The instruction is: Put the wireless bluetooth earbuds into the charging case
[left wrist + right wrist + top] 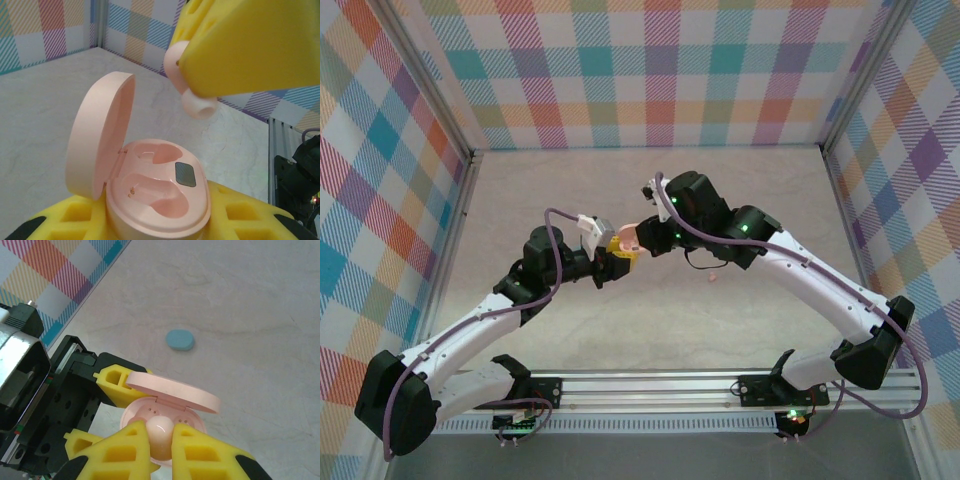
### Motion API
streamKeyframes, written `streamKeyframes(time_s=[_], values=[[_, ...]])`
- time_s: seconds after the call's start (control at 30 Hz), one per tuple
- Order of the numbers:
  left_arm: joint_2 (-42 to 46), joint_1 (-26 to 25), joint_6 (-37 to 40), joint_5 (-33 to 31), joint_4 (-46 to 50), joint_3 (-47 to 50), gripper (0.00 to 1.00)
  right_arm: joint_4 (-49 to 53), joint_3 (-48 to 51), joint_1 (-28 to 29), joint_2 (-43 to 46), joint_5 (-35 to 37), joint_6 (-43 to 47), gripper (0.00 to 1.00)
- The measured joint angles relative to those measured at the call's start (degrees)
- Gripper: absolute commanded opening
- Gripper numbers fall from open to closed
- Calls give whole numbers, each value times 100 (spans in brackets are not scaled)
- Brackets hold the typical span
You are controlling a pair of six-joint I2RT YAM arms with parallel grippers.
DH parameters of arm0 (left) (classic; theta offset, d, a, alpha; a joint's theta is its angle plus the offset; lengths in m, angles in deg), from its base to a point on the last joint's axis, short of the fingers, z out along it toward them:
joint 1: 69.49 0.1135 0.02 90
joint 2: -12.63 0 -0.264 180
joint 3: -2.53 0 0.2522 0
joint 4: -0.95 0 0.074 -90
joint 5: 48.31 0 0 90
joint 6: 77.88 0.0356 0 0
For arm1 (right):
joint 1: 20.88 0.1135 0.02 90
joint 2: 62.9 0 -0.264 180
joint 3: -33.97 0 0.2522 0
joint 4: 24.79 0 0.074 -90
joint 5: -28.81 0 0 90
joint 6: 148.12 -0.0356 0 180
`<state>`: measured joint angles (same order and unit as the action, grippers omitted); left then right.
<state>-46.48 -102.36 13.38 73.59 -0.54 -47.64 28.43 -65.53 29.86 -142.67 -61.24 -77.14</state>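
Left pincer (160,216): closed onto the lower body of the pink charging case (196,211), yellow pads on either side; case held above the table (570,200), near its middle.
Case lid (100,135) hinged open, standing nearly upright on the left in the left wrist view; two moulded wells face up, a small dark square (185,174) on the deck beside them.
Right pincer (160,434): nearly closed, yellow fingers (200,450) pinching one pink earbud (196,104); rounded tip of the bud points down and pokes out below the pads.
Bud position: directly over the open case, apart from it, not seated in either well; right wrist view looks straight down past it into the case.
Top view: both pincers meet tip to tip over the table.
Table: small blue oval item (180,340) lying flat, well apart from the case; cannot tell whether case or bud.
Tiny pink speck (712,279) on the table below the right arm; too small to identify.
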Motion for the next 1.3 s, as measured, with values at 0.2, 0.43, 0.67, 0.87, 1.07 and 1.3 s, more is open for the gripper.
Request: streamKeyframes(time_s=[0.2, 0.43, 0.67, 0.87, 1.07, 1.3], values=[[63, 0, -2, 24, -66, 2, 20, 0, 2, 11, 0, 0, 597, 14], [205, 0, -24, 92, -105, 2, 20, -48, 188, 28, 35, -2, 1274, 14], [251, 0, -46, 151, -105, 2, 20, -76, 212, 31, 35, 0, 1845, 14], [273, 0, -44, 149, -105, 2, 20, -85, 234, 42, 61, -50, 2277, 14], [273, 0, -44, 168, -101, 2, 20, -83, 260, 101, 122, -68, 2763, 14], [271, 0, -44, 175, -96, 2, 20, -81, 260, 151, 125, -22, 3211, 14]])
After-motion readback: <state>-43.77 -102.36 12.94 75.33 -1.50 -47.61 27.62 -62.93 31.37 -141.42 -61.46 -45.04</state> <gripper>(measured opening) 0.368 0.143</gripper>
